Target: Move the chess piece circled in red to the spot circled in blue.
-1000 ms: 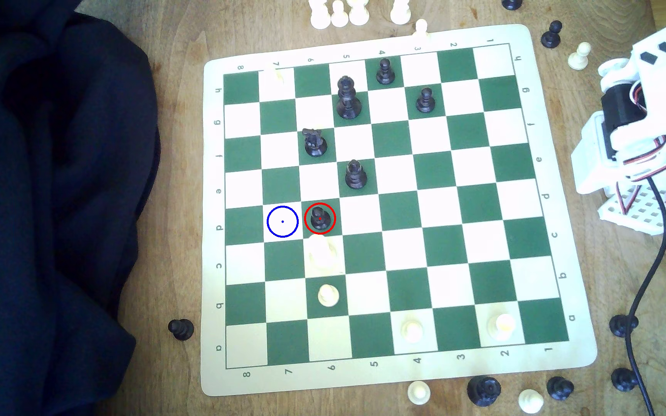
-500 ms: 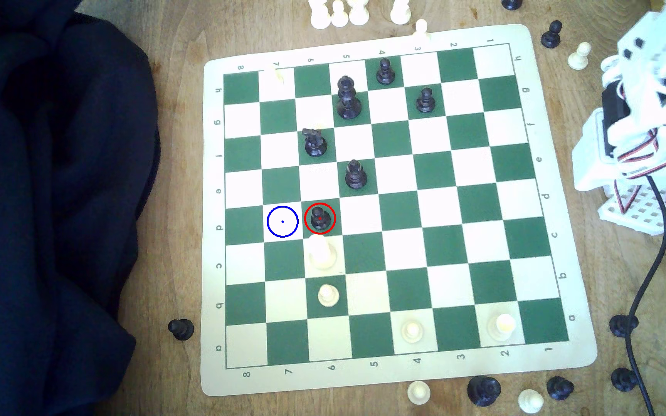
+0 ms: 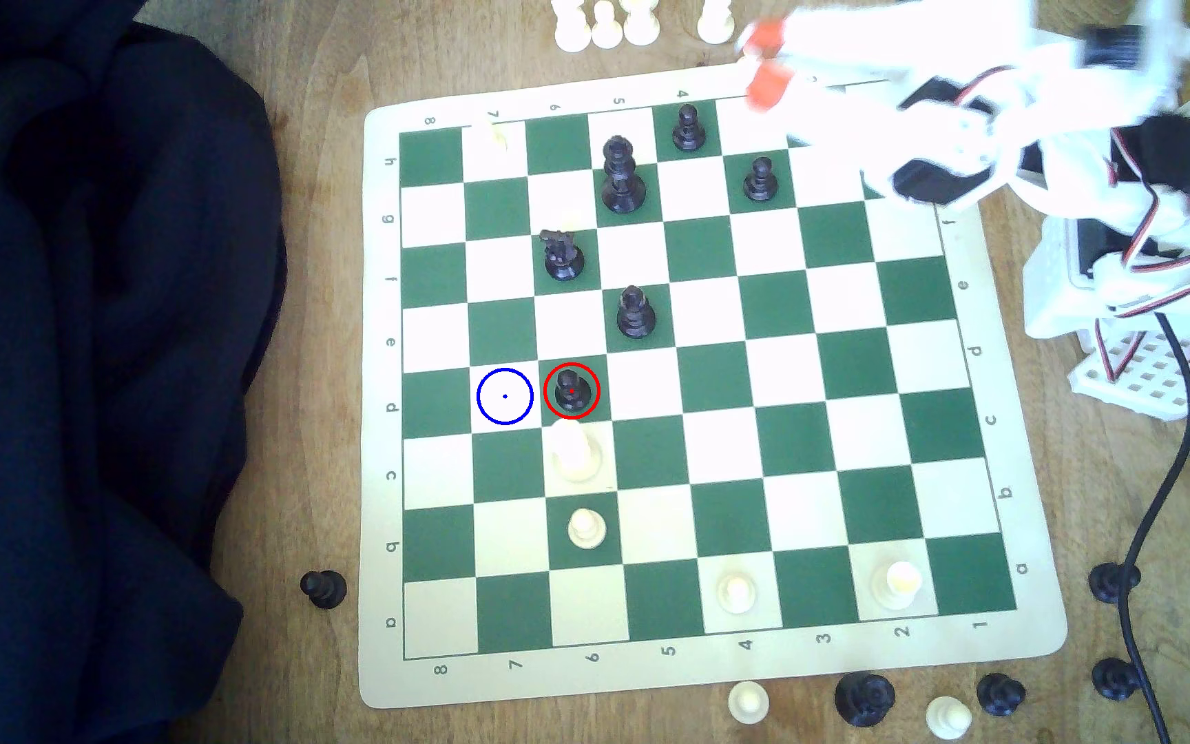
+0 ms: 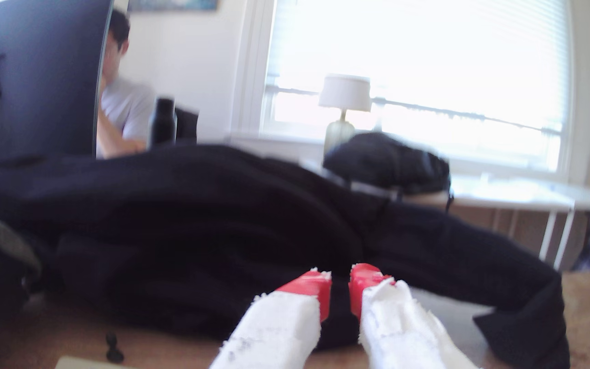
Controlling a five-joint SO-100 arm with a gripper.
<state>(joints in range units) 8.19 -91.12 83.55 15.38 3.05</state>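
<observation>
The chessboard (image 3: 864,443) is being seen with rim letters a–h and numbers 1–8 printed along its edges. A dark cloth (image 3: 91,372) is lying off the exterior view's left. The gripper (image 3: 764,61), empty with a narrow gap between its red tips, is being held blurred over the far rim, well apart from the chess piece (image 3: 571,390), ringed red beside the spot (image 3: 505,395); black pieces are standing between.
</observation>
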